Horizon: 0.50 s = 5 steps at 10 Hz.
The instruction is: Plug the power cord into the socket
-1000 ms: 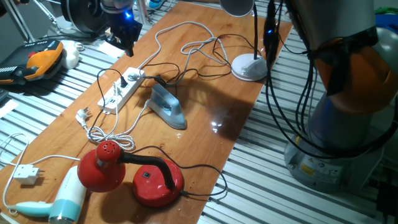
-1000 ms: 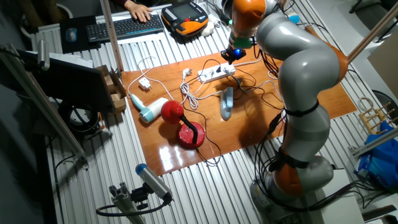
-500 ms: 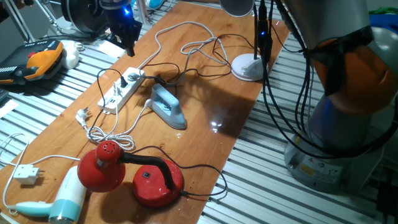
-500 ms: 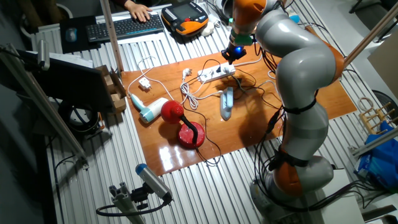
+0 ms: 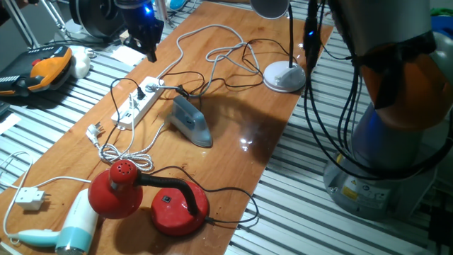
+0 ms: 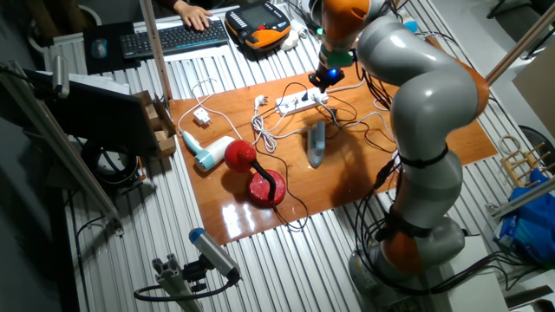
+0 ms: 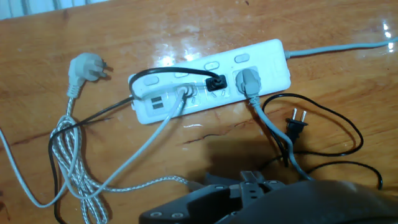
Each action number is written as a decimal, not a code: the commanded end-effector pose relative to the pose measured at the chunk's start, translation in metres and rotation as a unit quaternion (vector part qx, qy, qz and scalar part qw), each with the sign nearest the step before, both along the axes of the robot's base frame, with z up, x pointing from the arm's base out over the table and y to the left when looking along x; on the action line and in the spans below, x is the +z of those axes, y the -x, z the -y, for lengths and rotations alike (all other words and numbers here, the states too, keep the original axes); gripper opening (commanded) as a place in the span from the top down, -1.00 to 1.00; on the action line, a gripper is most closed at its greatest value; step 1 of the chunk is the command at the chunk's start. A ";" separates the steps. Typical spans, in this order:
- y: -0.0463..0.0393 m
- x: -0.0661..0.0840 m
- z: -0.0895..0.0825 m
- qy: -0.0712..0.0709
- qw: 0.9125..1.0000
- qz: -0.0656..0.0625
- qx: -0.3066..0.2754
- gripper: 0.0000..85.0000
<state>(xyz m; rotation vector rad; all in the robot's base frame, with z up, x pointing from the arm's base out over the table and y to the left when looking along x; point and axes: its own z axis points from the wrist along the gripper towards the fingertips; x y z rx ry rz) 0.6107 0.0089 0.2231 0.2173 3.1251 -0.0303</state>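
The dark two-finger gripper (image 5: 150, 51) holds its jaws shut; the long white plastic power strip's (image 6: 301, 101) outlets are too small.

Arm (image 6: 425, 95): bulky grey links, orange joint bands. Black cables (image 5: 311, 85) run along it. Claw (image 5: 145, 32): black, blue light above.

power cord (image 7: 214, 81) plugged in socket (image 7: 267, 59), iron (image 5: 190, 120) beside socket
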 end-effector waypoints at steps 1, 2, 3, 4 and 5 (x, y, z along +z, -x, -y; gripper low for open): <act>0.0034 0.000 0.000 -0.001 1.000 0.002 0.001 1.00; 0.0073 0.000 -0.001 -0.004 1.000 0.003 0.001 1.00; 0.0123 0.000 -0.006 -0.002 1.000 0.007 -0.002 1.00; 0.0179 -0.001 -0.009 -0.002 1.000 0.012 -0.003 1.00; 0.0224 0.001 -0.010 -0.005 1.000 0.010 -0.001 1.00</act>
